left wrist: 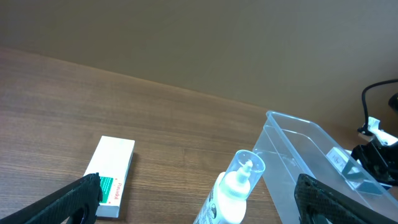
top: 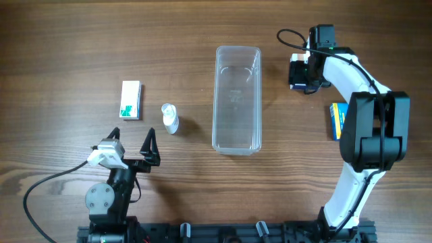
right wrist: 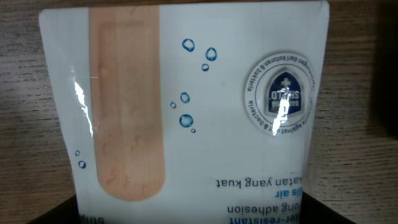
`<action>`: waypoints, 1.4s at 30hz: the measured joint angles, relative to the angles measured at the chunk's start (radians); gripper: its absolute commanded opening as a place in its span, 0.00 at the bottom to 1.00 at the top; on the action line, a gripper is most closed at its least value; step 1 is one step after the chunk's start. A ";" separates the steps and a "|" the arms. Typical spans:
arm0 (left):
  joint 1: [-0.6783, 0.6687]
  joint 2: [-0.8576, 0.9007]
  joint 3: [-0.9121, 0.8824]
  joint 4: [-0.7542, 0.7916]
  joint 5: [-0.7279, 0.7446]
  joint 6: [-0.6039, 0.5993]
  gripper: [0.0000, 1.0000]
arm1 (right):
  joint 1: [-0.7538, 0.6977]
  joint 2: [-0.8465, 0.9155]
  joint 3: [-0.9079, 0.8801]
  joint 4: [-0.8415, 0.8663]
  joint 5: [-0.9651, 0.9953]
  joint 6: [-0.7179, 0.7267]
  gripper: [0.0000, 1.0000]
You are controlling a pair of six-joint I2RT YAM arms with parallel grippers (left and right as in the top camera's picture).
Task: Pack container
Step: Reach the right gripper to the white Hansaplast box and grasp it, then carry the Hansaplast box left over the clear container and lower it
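Note:
The container (top: pixel 237 98) is a long clear plastic tub lying empty at the table's middle; its far end shows in the left wrist view (left wrist: pixel 298 155). My right gripper (top: pixel 304 73) is open and low over a white-and-blue plaster box (right wrist: pixel 186 106), with one finger on each side of it, just right of the container's far end. My left gripper (left wrist: pixel 199 202) is open and empty near the front left. A small white dropper bottle (top: pixel 170 118) with a clear cap lies in front of it (left wrist: pixel 236 186).
A white box with green print (top: pixel 130 100) lies at the left, also in the left wrist view (left wrist: pixel 112 174). A blue-and-yellow box (top: pixel 337 120) lies at the right, partly hidden by my right arm.

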 measured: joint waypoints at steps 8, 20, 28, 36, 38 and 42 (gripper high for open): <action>0.000 0.000 0.000 0.000 0.000 0.000 1.00 | 0.000 -0.002 0.007 -0.019 0.000 0.011 0.74; 0.000 0.000 0.000 0.000 0.000 0.000 1.00 | 0.101 -0.437 0.012 -0.193 -0.092 0.093 0.74; 0.000 0.000 0.000 0.000 0.000 0.000 1.00 | 0.335 -0.564 0.026 -0.257 -0.119 0.216 0.74; 0.000 0.000 0.000 0.000 0.000 0.000 1.00 | 0.524 -0.468 0.026 -0.229 -0.013 0.322 0.75; 0.000 0.000 0.000 0.000 0.000 0.000 1.00 | 0.534 -0.411 0.026 -0.215 0.013 0.343 0.75; 0.000 0.000 0.000 0.000 0.000 0.000 1.00 | 0.531 -0.310 0.026 -0.168 0.043 0.360 0.75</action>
